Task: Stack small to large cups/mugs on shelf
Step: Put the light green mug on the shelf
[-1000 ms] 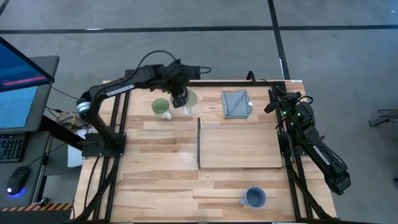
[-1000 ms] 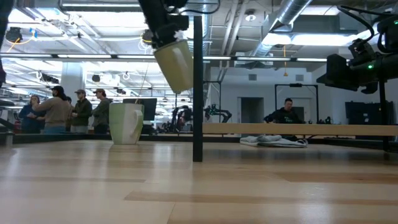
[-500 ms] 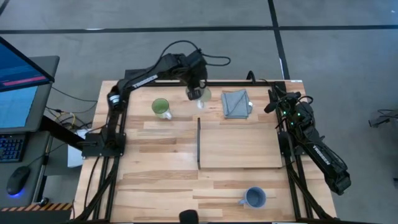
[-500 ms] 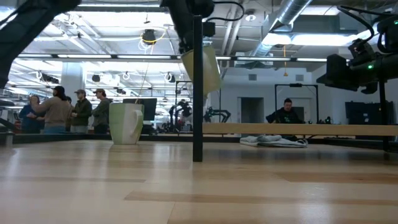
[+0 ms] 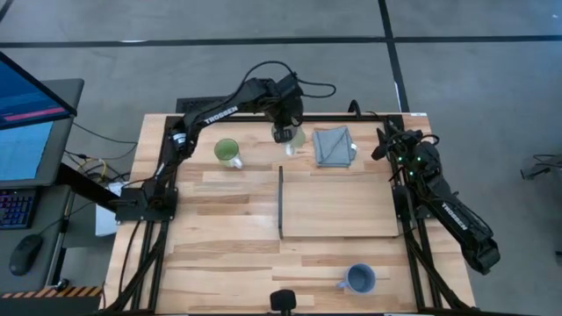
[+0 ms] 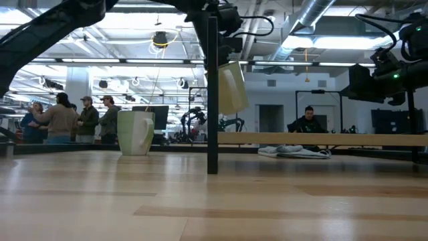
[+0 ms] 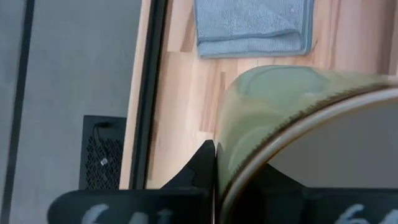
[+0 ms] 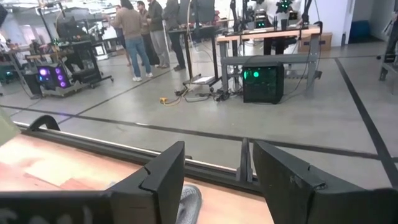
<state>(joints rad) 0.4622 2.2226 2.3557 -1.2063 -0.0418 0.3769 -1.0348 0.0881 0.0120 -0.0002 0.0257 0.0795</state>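
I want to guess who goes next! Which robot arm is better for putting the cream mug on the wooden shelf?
Probably the left. The left gripper already holds the cream mug in the air, near the shelf. The right gripper waits open and empty at the table's edge.

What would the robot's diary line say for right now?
left gripper: shut on cream mug, lifted near shelf | right gripper: open, waiting | green mug, blue mug: on table

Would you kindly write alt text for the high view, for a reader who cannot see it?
From above, the left gripper holds a cream-white mug at the table's far edge, between a green-lined mug and a folded grey cloth. A light-wood shelf sits mid-table, a blue-grey mug near the front; the right gripper waits open.
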